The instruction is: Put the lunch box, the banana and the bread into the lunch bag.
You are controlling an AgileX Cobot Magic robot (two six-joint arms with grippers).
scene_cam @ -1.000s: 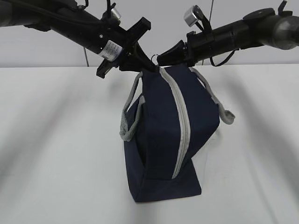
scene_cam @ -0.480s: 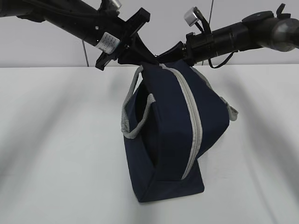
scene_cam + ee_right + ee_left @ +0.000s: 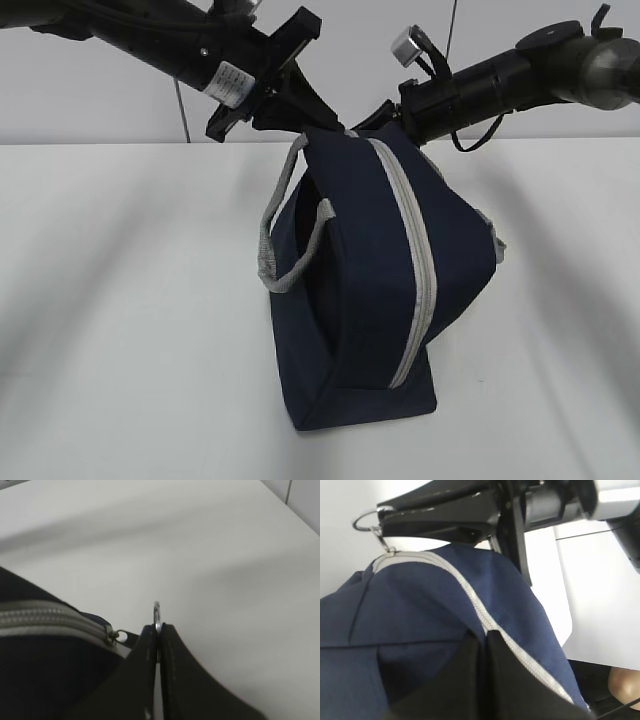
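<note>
Daylight-pale tabletop fills most of what we see, white and matte, crossed by soft grey shadows of the arms, with a plain light wall rising behind the lunch bag. We find that navy bag near the middle of the table, tilted, its base on the surface and its top corner pulled up between the two arms. Its grey zipper runs closed down the front, and a grey handle loops off the bag's left side. Our left gripper is pinched narrow on the bag's fabric beside the zipper. Our right gripper is closed tight on the metal ring pull at the zipper's end. Behind the bag, a thin dark cable hangs against the wall.
</note>
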